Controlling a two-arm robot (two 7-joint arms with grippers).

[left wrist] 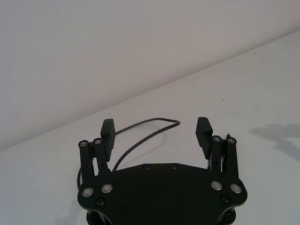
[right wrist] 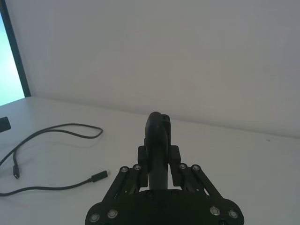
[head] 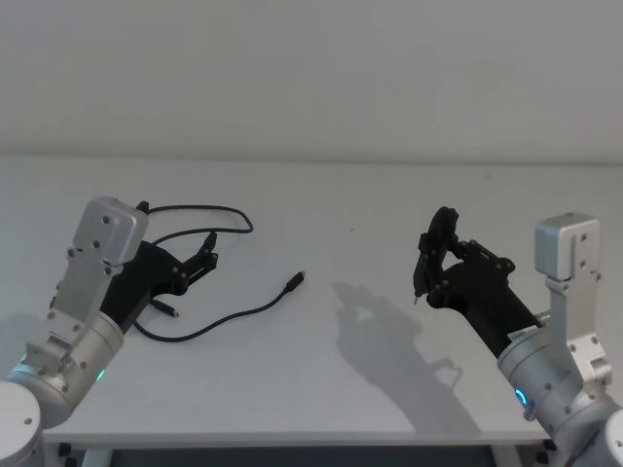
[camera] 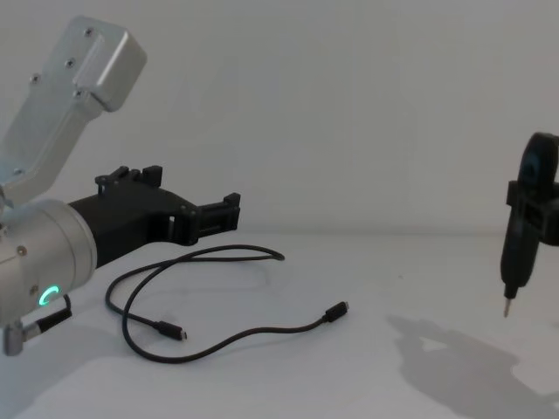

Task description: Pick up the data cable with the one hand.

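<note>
reach is the question here, and it is short: the data cable [head: 200, 207] lies on the left part of the white table [head: 341, 389], under and just ahead of the left gripper [head: 206, 255]. that claw belongs to the arm with the green ring. its two flat pads [left wrist: 107, 127] are spread wide with nothing between them. in the chest view it hangs above the table rather than on it, with the cable's far loop [camera: 227, 250] below its tips. in the left wrist view the same narrow loop [left wrist: 154, 120] shows beyond and between the pads, so the next move looks like a plain descent with little sideways travel.

the cable as a whole runs along the table's length, from near the left edge toward the middle. its far part is a hairpin whose two strands lie close together, with the bend turned toward the middle. its near part sweeps back along the near edge side and ends in a plug [head: 295, 281] pointing toward the table's centre and slightly away from the robot. the other plug [head: 170, 311] lies close beside the left gripper's body.

the right gripper [head: 435, 255] is well apart over the right half, pressed onto a slim pin-tipped tool [camera: 515, 253] held tip-down above the table. the left arm is clearly the nearer one.
</note>
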